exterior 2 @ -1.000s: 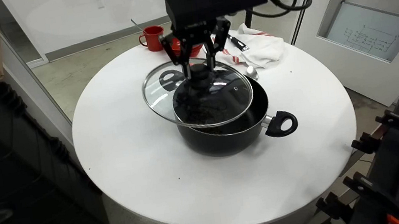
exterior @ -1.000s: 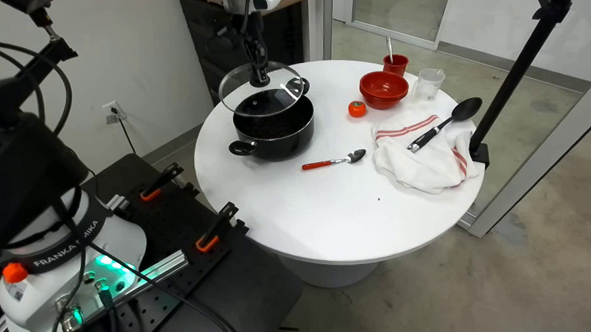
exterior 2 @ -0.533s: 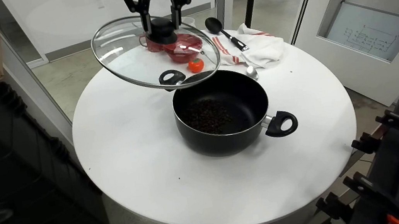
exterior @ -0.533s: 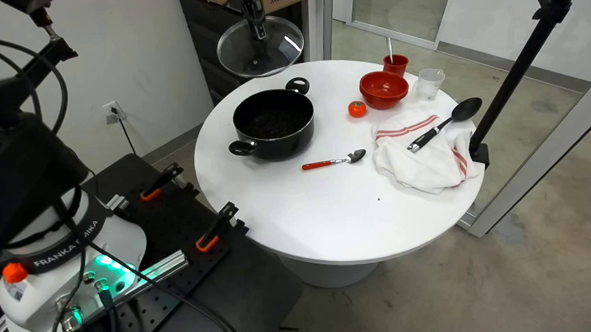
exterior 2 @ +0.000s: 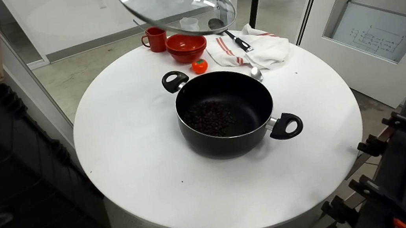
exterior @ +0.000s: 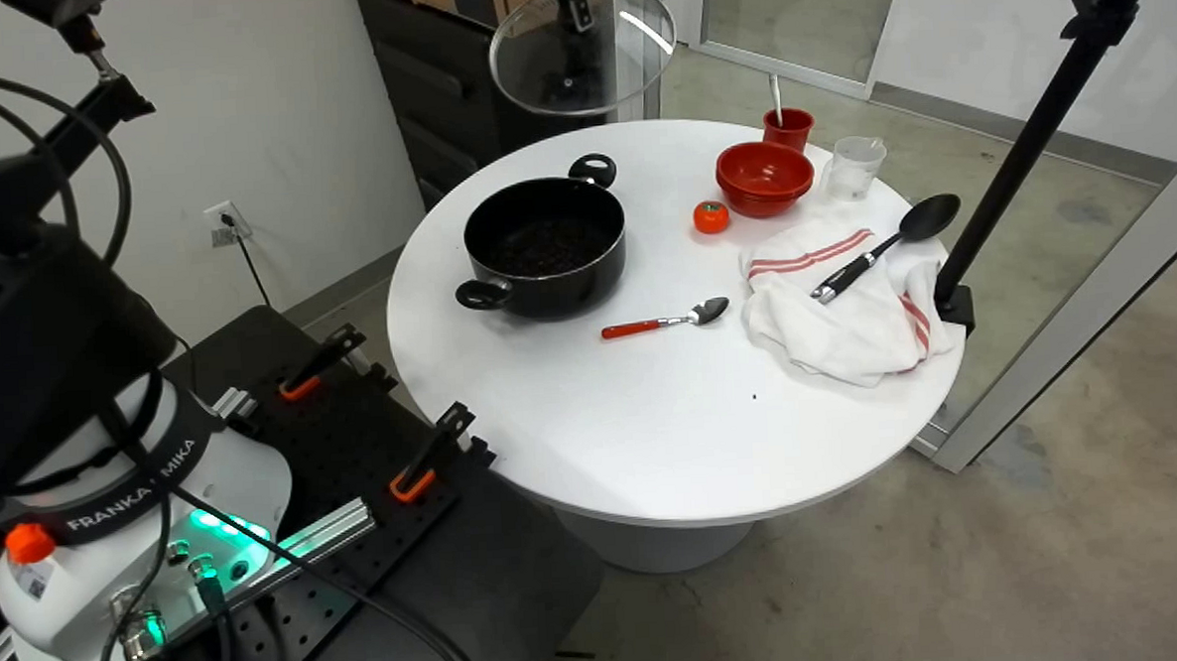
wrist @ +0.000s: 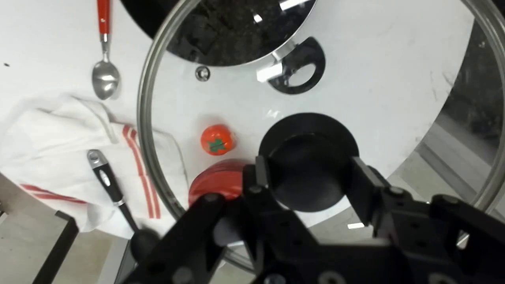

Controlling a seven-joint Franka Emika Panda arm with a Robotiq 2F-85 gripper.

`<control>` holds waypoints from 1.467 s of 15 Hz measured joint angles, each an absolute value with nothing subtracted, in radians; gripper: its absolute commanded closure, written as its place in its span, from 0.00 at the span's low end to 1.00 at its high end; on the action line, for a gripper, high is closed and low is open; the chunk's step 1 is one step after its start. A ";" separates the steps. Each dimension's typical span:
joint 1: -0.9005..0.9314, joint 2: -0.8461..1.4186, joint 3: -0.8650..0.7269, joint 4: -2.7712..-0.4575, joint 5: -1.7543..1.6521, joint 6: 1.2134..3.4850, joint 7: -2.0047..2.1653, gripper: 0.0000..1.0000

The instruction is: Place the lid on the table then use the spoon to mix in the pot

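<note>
The pincer (wrist: 310, 172) grasps the lid (exterior 2: 172, 9) by its knob (wrist: 309, 165), a smooth, round black grip with a grey pad (wrist: 262, 172) on either side. The lid is a wide disc of clear glass in a thin, shiny metal rim, with a small metal ring set in the glass. It hangs in the air, a little tilted, apart from the pot (exterior 2: 223, 147) and the bench (exterior 2: 134, 159).

The bench has a round, smooth white top. On it the uncovered pot stands upright, squat and black, with a bright thin rim and two looped black handles. Small, dark, bean-like grains (exterior 2: 209, 118) form a rough patch on its floor.

The spoon (exterior: 663, 324) lies flat on the bench between the pot and a crumpled white cloth (exterior: 818, 345) with red stripes; its handle is slim and red, its bowl oval and metallic. A black serving spoon (exterior: 881, 249) rests across the folds.

Near the cloth sit a glossy orange-red tomato (exterior: 711, 217) with a green top, stacked shiny red bowls (exterior 2: 189, 57), a red mug (exterior 2: 156, 39) with a slender stick leaning out, and a cloudy, see-through cup (exterior: 853, 170).
</note>
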State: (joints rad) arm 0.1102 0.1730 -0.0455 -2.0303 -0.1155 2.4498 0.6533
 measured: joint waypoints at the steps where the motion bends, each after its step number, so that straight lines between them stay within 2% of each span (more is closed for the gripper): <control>1: 0.086 0.158 -0.058 -2.030 -0.115 2.447 0.640 0.76; 13: -0.161 0.111 -0.212 -2.037 -0.109 2.452 0.506 0.76; 22: -0.206 0.237 -0.255 -2.024 -0.103 2.543 0.466 0.76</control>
